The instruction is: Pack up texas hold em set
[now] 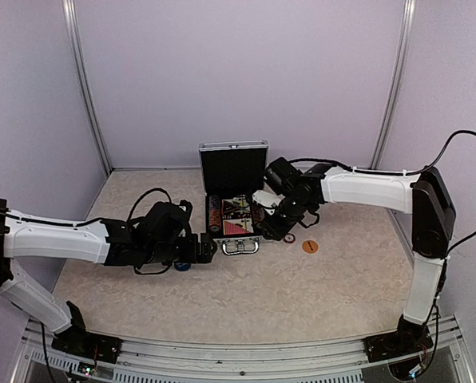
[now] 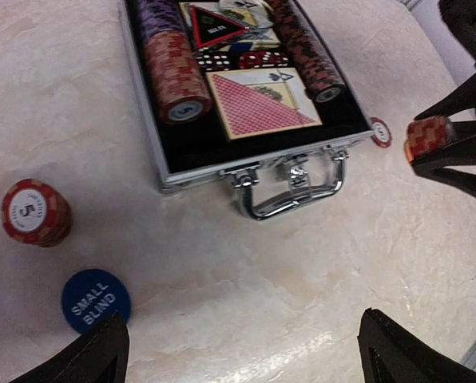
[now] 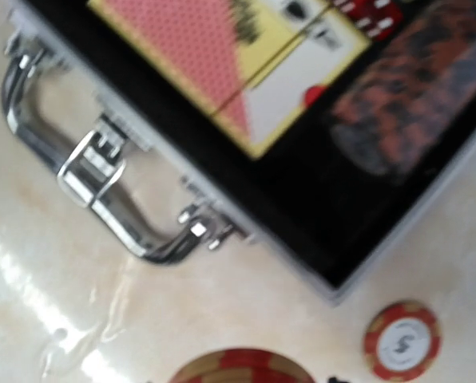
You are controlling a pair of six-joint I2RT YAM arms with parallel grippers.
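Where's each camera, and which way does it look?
Top: high behind, looking down at the table; left arm and right arm show.
Left wrist: near-left of the case, facing its front; open fingers at bottom.
Right wrist: above the case's front corner, looking down; right gripper barely shows, just its stack.
Shared: both wrist views show handle and loose chip.

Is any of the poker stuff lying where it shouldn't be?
Yes. Loose pieces lie on the table outside the open case: a red chip stack and a blue SMALL BLIND button on its left, a single chip by its front right corner, an orange button further right. The right gripper holds another small stack.
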